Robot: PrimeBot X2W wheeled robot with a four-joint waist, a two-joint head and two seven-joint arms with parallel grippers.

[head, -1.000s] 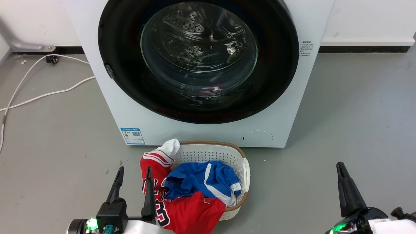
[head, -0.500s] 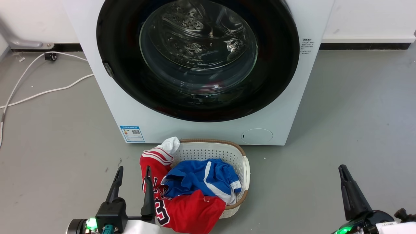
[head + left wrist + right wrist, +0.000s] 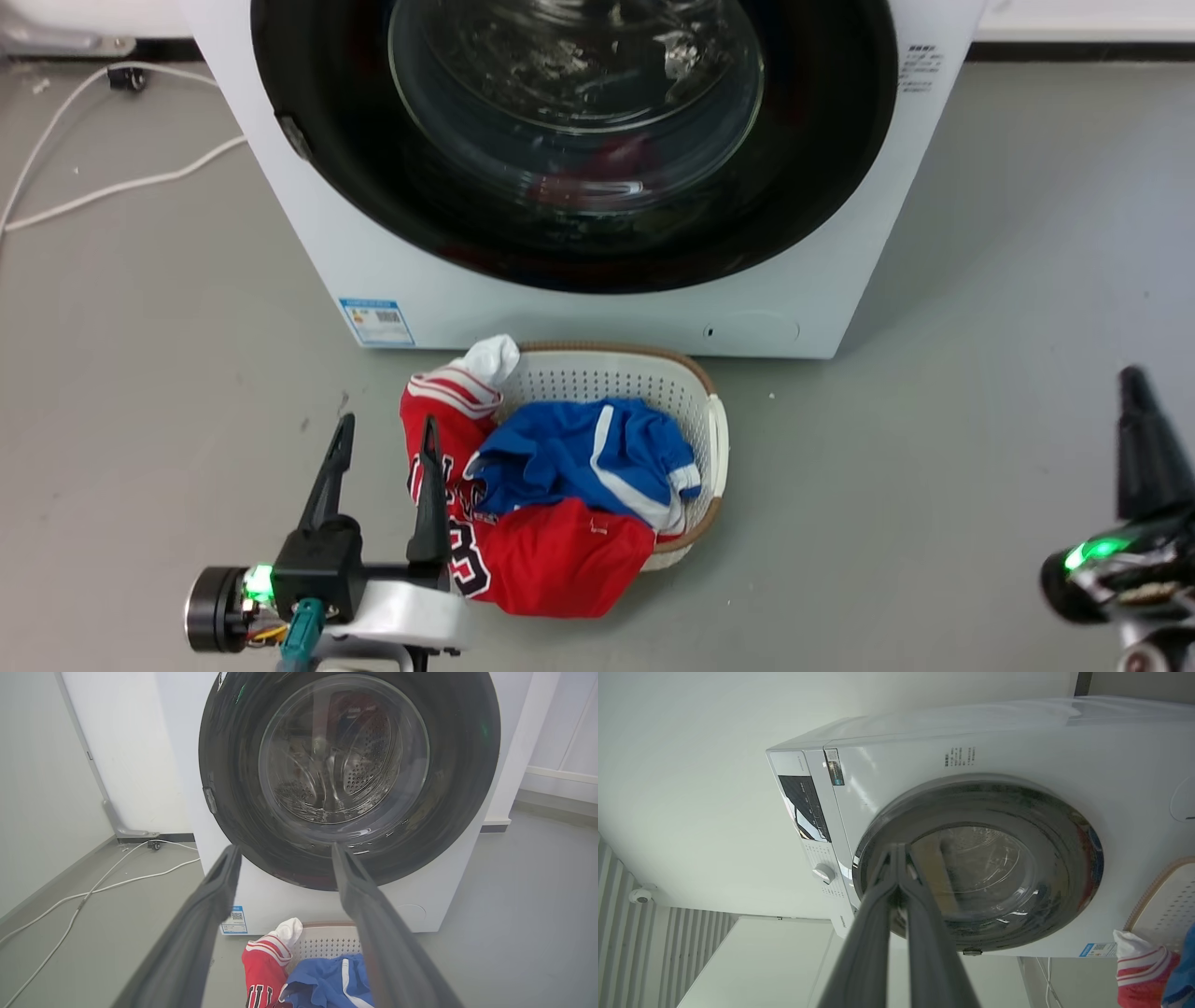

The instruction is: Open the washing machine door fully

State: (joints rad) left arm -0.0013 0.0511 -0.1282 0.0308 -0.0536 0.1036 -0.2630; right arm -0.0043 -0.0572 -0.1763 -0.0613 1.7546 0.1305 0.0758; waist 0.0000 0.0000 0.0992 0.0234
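The washing machine (image 3: 392,271) is a white front-loader standing at the top of the head view. Its washing machine door (image 3: 355,168), a glossy black disc with a clear glass bowl, lies flush against the front, with a small grey catch on its left edge. My left gripper (image 3: 386,425) hovers low at the lower left, open and empty, well short of the door. From the left wrist the door (image 3: 233,765) shows between the spread fingers (image 3: 219,877). My right gripper (image 3: 1132,383) is at the far lower right, shut on nothing. In the rolled right wrist view its closed tip (image 3: 897,850) points at the door (image 3: 1064,858).
A white laundry basket (image 3: 616,373) with a brown rim sits on the grey floor just before the machine, holding a red jersey (image 3: 551,569) and a blue garment (image 3: 588,448). White cables (image 3: 112,187) trail across the floor on the left.
The head camera has shifted, so the machine and basket sit higher in the picture. My right gripper has swung out to the right. The left gripper keeps its pose and the door has not moved.
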